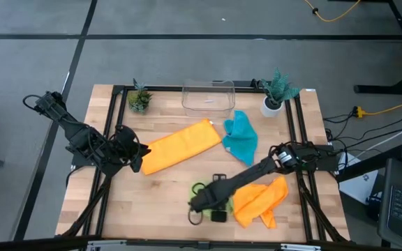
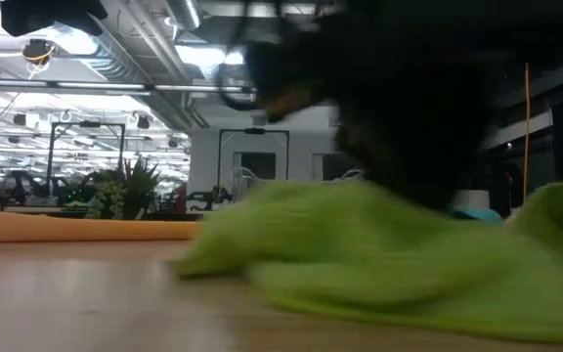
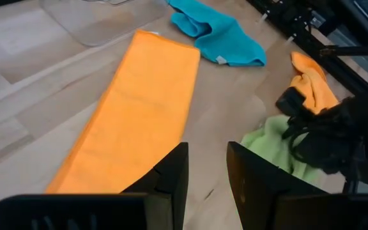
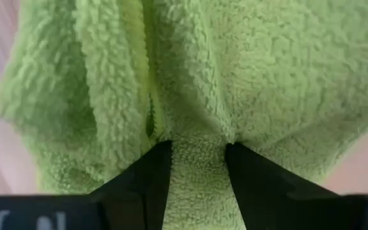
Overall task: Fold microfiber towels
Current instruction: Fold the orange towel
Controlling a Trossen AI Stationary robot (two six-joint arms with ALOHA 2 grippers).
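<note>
The lime green towel [image 2: 360,254] lies bunched on the table near its front edge, mostly hidden under my right gripper [image 1: 211,206] in the high view. That gripper points down and is shut on it. A long folded orange towel [image 1: 180,146] lies flat at the middle. My left gripper [image 3: 206,172] hovers open by that towel's left end, with nothing between its fingers. A teal towel [image 1: 241,136] lies crumpled behind the middle. A second orange towel [image 1: 260,201] lies crumpled to the right of the green one. My right gripper pinches a raised fold of the green towel [image 4: 198,153] between its two fingers [image 4: 149,176]. The fingers come from above, pointing down. Creases run out from the pinched ridge. The rest of the towel spreads on the table [image 2: 291,284] around the fingers.
A clear plastic bin [image 1: 208,97] stands at the far middle, with small potted plants at the far left [image 1: 139,99] and the far right [image 1: 276,90]. Black frame rails [image 1: 300,132] run along the table's sides. Bare wood [image 1: 152,202] shows at the front left.
</note>
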